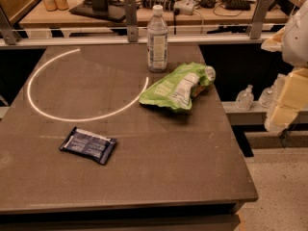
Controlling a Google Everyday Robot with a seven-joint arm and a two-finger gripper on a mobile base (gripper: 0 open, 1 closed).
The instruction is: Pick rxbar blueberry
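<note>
The rxbar blueberry (pixel 88 145) is a small flat dark navy wrapper with pale label stripes. It lies flat on the dark table (pixel 159 177), front left of centre. My arm's pale housing is at the right edge of the view, with the gripper (pixel 288 102) hanging below it, out past the table's right side. The gripper is far right of the bar and holds nothing that I can see.
A light-green chip bag (pixel 178 86) lies at the table's right rear. A clear water bottle (pixel 157 38) stands upright behind it. A bright arc of light (pixel 53 112) curves across the left half. Small bottles (pixel 244 99) sit on a low shelf to the right.
</note>
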